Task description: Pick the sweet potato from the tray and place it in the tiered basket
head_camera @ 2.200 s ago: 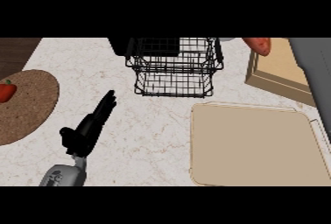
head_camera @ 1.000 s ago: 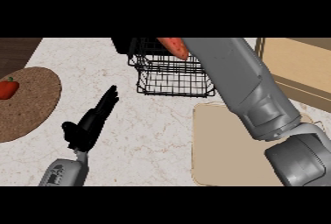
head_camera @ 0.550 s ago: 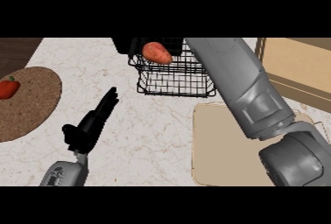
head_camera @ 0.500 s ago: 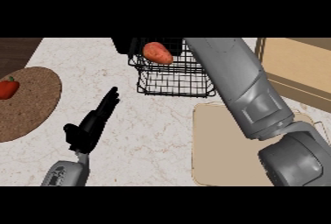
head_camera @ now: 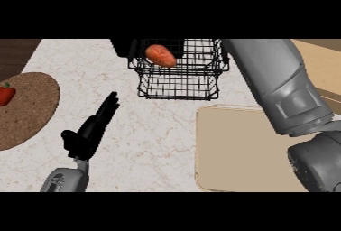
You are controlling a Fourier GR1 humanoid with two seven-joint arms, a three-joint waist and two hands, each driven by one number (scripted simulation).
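The sweet potato [head_camera: 160,55] is seen in the tiered basket's [head_camera: 177,85] upper tier, well apart from the tray [head_camera: 246,153]. The left hand [head_camera: 90,131] is kept straight-fingered; the right hand is out of view, its grasp untold. Should the potato be perched on the rim, it could be rolled out onto the counter [head_camera: 160,135]

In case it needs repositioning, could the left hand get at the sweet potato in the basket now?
Probably yes: the left hand is open, with nothing between it and the basket. The sweet potato sits in the top tier, open above; the right forearm runs along the other side.
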